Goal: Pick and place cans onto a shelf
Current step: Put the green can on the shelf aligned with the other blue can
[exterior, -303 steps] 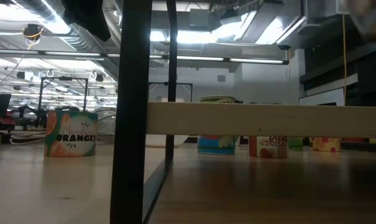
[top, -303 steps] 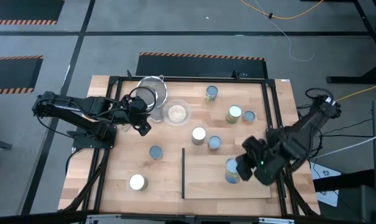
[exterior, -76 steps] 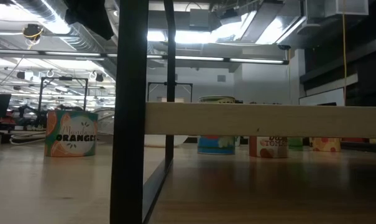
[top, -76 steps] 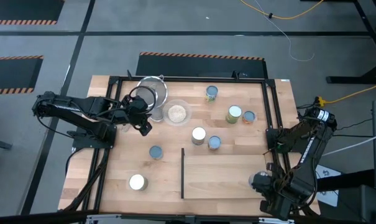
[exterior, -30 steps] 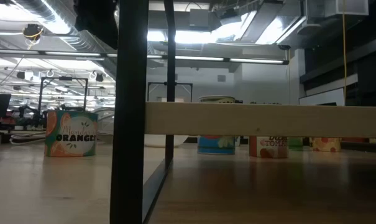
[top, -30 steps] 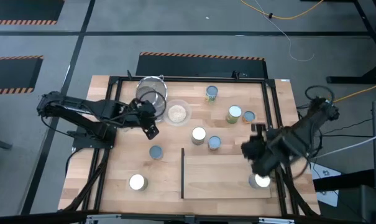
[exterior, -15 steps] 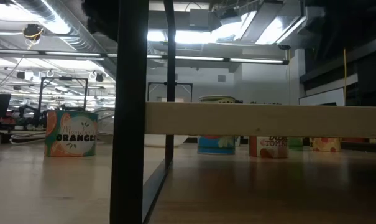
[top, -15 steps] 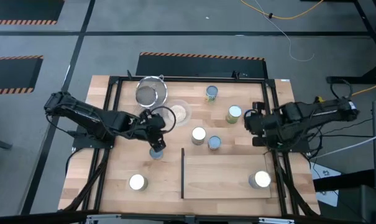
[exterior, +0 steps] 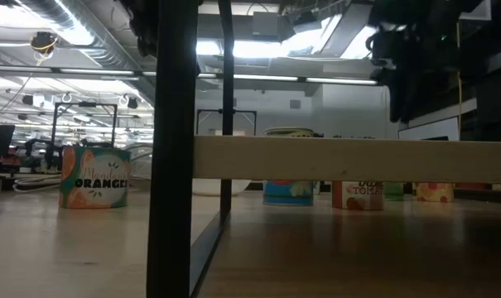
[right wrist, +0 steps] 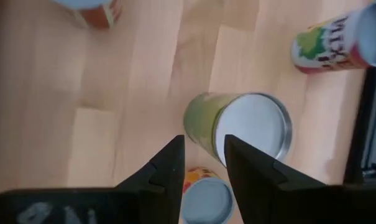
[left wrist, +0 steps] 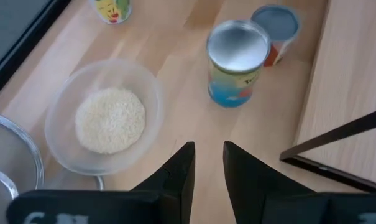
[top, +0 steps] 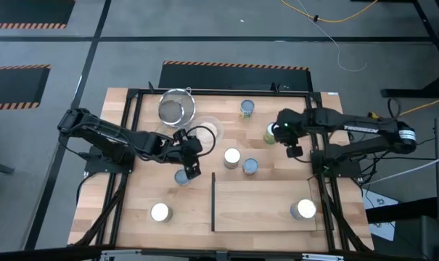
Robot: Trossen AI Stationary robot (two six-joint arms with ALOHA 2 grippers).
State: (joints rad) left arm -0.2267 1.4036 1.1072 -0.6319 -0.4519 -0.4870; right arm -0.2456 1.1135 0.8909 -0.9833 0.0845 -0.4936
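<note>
Both sets of jaws are parted and gripping nothing: right gripper hovers above the green-sided, silver-topped can far right, so it should centre and descend straight before carrying it to the light-wood shelf nearby.

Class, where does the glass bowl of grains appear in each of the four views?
High view: bowl sits mid-table, towards the back edge.
Low view: cannot tell it apart.
Left wrist view: bowl left of centre.
Right wrist view: not in it.
Shared landmark: the silver-topped can nearby.
</note>
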